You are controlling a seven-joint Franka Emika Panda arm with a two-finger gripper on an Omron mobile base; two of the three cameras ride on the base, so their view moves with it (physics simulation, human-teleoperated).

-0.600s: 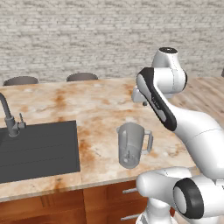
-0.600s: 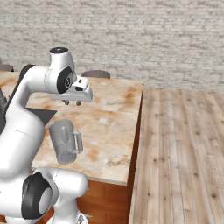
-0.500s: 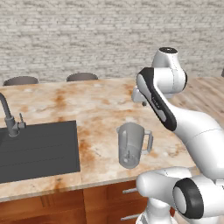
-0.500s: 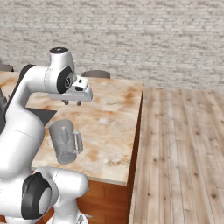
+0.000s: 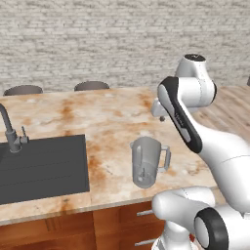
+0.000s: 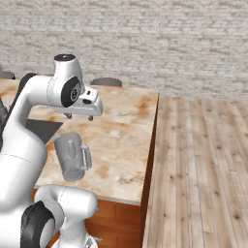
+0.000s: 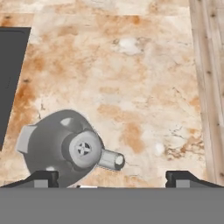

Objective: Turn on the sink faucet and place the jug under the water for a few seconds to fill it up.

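- Against the frames from half a second back, I see only the arm shifted: it is still raised but in a slightly different pose, the jug (image 5: 146,162) stands on the same spot, and both base cameras frame the scene as before.
- My gripper (image 7: 112,177) hangs above the marble counter (image 5: 107,117), looking straight down; its two dark fingertips (image 7: 43,178) stand wide apart at the bottom of the hand view with nothing between them, so it has hold of nothing.
- The jug stands upright on the counter near the front edge, to the right of the sink (image 5: 41,166) and apart from it, its loop handle turned away from the basin. In the hand view I look down into its mouth, with the left fingertip just over its rim; I cannot tell height above it from there.
- The sink faucet (image 5: 10,131) rises at the back left corner of the black basin, its small lever on the right side. I see no stream from the spout, though the spout itself is cut by the frame edge.
- Between jug and sink lies bare marble.
- Around: two dark stool tops (image 5: 92,86) show behind the counter's far edge, a grey brick wall (image 6: 160,43) beyond, plank floor (image 6: 203,164) off the counter's right end, and wooden cabinet fronts (image 5: 117,224) with metal pulls below.
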